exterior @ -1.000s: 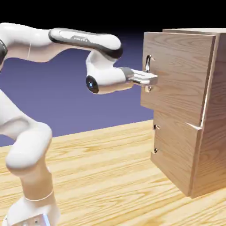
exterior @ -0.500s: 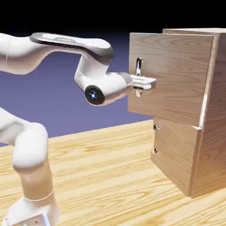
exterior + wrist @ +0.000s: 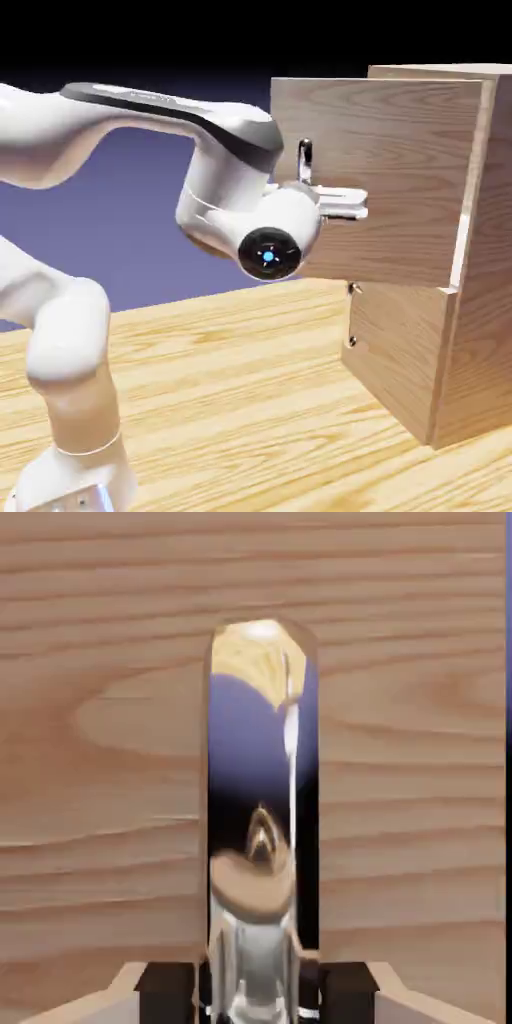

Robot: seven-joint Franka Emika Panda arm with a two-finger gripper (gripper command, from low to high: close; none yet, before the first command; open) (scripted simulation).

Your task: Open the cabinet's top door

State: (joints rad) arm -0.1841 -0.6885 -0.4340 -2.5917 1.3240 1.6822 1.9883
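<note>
Hand (image 3: 342, 203) clamped on top door's silver handle (image 3: 255, 812)
Wood-grain top door (image 3: 400, 180) stands swung out from the cabinet (image 3: 490, 300); mirror-bright bar sits between the fingers, seemingly gripped, above the counter (image 3: 250, 400)

Top door (image 3: 395, 160) swung partly open — cabinet (image 3: 480, 300) upright, wood-grain.

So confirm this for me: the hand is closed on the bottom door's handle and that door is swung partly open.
Wrong door. The hand is closed on the handle of the top door, which is swung partly open; the bottom door is shut, as the exterior view shows. The hand view shows the bar between the fingers.
</note>
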